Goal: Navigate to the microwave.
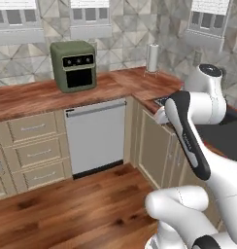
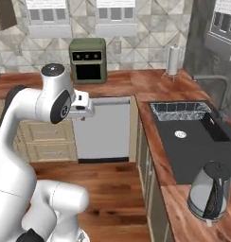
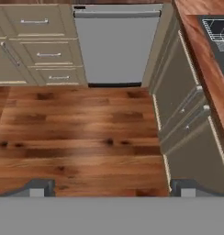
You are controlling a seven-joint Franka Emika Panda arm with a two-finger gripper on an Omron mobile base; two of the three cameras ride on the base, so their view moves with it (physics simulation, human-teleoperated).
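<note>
The pincer (image 3: 112, 187) hangs wide open above the wooden floor (image 3: 77, 137). At two o'clock, the sink (image 2: 193, 137) basin holds a drain and a wire rack. A kettle (image 2: 209, 191) stands on the countertop (image 2: 150, 101).

Light is even and fairly bright, with no clear source. Shadows are soft: a dark strip under the dishwasher (image 1: 95, 138), dimness in the sink (image 2: 195, 137). The kettle (image 2: 209, 191) carries pale reflections. All views are low-resolution and slightly blurred; no edge distortion shows.
</note>
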